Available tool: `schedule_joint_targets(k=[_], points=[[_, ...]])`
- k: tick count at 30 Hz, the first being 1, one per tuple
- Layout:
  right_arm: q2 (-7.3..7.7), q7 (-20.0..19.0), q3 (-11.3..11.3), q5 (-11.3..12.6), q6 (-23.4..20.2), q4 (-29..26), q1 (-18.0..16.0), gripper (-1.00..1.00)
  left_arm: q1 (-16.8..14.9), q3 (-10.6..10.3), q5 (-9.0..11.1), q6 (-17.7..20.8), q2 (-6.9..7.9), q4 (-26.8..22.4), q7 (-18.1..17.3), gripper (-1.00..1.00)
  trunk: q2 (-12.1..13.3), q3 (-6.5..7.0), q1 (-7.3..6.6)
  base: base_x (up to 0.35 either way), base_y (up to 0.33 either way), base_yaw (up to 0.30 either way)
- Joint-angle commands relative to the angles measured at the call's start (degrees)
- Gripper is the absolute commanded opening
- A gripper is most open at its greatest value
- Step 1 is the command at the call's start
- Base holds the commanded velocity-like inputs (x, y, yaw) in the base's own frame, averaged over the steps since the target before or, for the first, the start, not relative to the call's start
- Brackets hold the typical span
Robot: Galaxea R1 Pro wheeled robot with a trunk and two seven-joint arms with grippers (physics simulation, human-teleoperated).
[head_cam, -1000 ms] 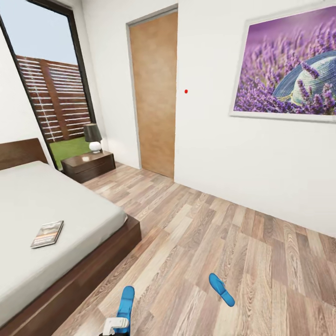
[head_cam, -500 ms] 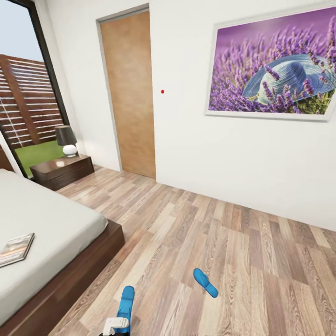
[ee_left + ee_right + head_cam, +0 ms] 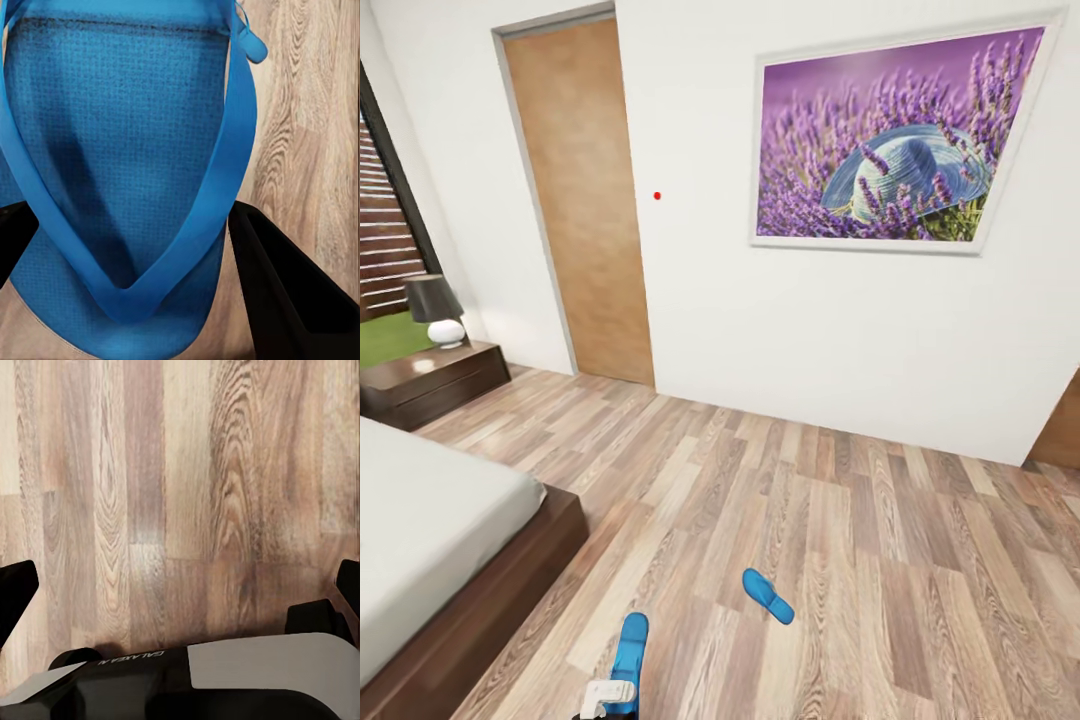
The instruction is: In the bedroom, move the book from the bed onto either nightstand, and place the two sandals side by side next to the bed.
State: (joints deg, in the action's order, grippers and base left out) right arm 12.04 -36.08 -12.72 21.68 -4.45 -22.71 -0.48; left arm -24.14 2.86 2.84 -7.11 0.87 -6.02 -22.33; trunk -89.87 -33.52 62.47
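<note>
One bright blue sandal [image 3: 767,596] lies flat on the wood floor, to the right of the bed's foot corner. The other sandal [image 3: 629,648] is held at the bottom of the head view, my left gripper [image 3: 607,697] shut on it. In the left wrist view that sandal [image 3: 120,135] spans the space between the black fingers [image 3: 289,289], straps facing the camera. My right gripper [image 3: 180,577] is open over bare floorboards, nothing between its fingers. The bed [image 3: 430,520] shows at the left with its pale mattress. A nightstand [image 3: 425,382] stands beyond it. The book is out of view.
A lamp [image 3: 435,310] with a dark shade sits on the nightstand. A wooden door [image 3: 580,200] and a framed lavender picture [image 3: 890,140] are on the far white wall. Wood floor [image 3: 840,520] stretches to the right of the bed.
The camera has swung to the right, so the whole scene slid left; the book has left the frame and the window has nearly left it. The left gripper still holds the sandal.
</note>
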Motion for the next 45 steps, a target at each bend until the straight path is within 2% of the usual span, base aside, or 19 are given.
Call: schedule_joint_targets(k=[1, 45], points=[[-0.01, -0.3, -0.2, 0.5, -0.5, 0.0, 0.0, 1.0, 0.0, 0.3, 0.2, 0.0, 0.01, 0.0, -0.4, -1.0, 0.0, -0.05, -0.01, 0.0, 0.0, -0.285], [0.0, -0.3, -0.2, 0.5, -0.5, 0.0, 0.0, 1.0, 0.0, 0.3, 0.2, 0.0, 0.01, 0.0, -0.4, -1.0, 0.0, -0.05, -0.01, 0.0, 0.0, -0.285]])
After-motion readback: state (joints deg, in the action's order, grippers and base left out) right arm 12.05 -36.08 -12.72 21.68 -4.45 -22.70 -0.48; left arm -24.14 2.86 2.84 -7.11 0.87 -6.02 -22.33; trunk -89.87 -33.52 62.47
